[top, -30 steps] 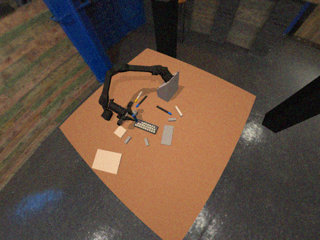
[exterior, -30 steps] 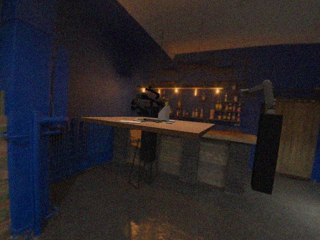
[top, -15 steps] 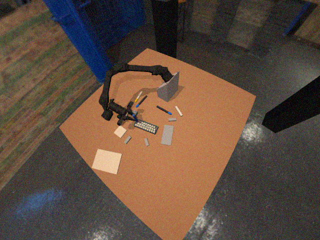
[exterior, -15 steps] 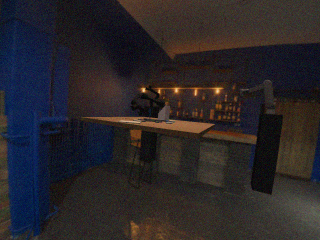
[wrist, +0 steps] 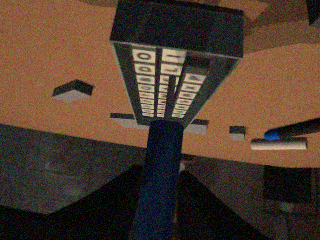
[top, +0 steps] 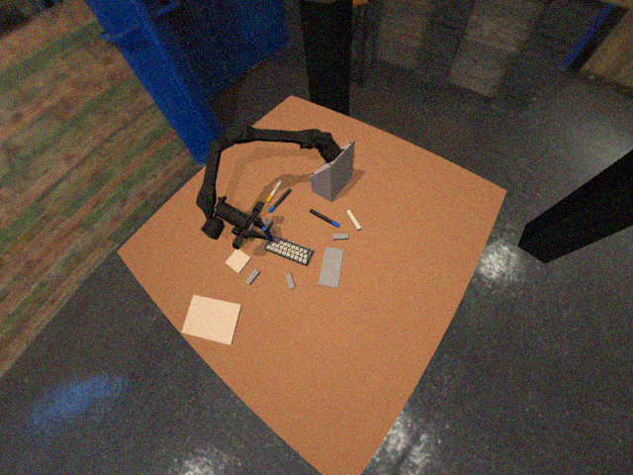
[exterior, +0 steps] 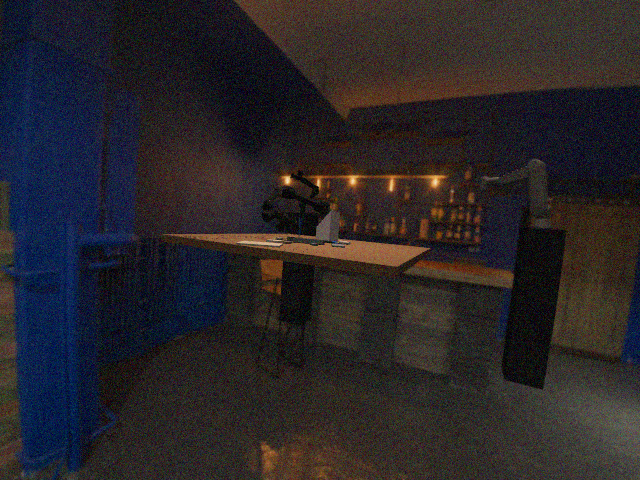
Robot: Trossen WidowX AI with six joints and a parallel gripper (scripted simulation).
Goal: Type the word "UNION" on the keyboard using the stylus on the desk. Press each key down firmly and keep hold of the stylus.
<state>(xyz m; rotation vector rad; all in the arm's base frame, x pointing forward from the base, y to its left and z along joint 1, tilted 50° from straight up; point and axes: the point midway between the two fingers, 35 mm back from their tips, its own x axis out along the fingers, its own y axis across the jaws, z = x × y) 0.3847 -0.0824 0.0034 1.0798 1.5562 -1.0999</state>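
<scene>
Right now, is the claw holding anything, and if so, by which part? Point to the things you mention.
Yes, the claw (top: 266, 235) grips the blue stylus (top: 266, 231) (wrist: 162, 180). Exactly where along its length can't be told: the fingertips are too dark.

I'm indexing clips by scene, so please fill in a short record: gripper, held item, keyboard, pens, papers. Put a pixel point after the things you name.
gripper: shut on the stylus, at one end of the keyboard
held item: blue stylus (top: 266, 231) (wrist: 162, 175)
keyboard: dark, pale lettered keys (top: 289, 250) (wrist: 177, 30); pressed key cannot be told
pens: two black-and-blue (top: 280, 200) (top: 324, 218), one white-and-yellow (top: 274, 191)
papers: small cream square (top: 237, 260), larger cream sheet (top: 212, 319)
</scene>
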